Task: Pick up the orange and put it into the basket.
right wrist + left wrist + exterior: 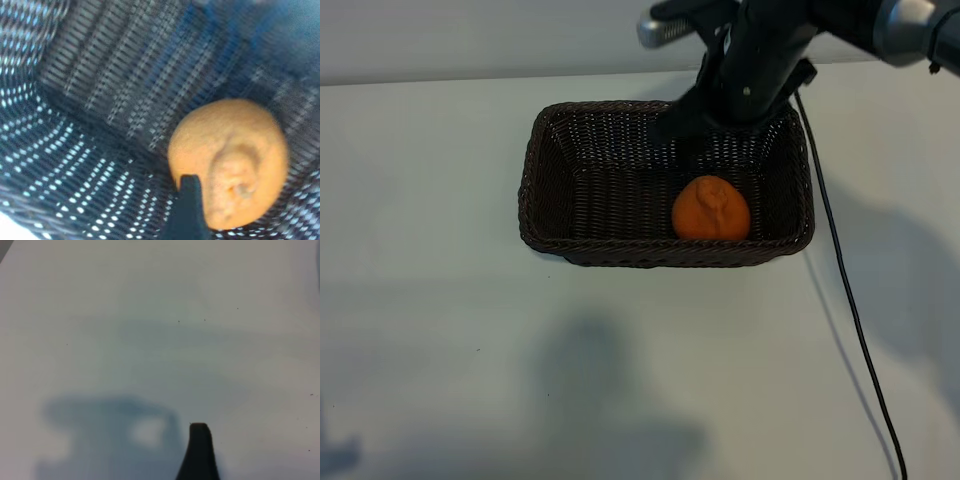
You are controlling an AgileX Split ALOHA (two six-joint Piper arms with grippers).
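The orange (710, 210) lies on the floor of the dark brown wicker basket (665, 255), near its front right corner. It touches no finger. My right gripper (705, 125) hangs open above the basket's back right part, just behind and over the fruit. In the right wrist view the orange (235, 160) rests against the woven wall (75, 150), with one dark finger (187, 207) in front of it and apart from it. Only one dark finger (199, 452) of the left gripper shows, over bare white table; nothing is held there.
The basket stands at the middle back of the white table (470, 330). A black cable (850, 300) runs from the right arm down the table's right side. The left arm is outside the exterior view.
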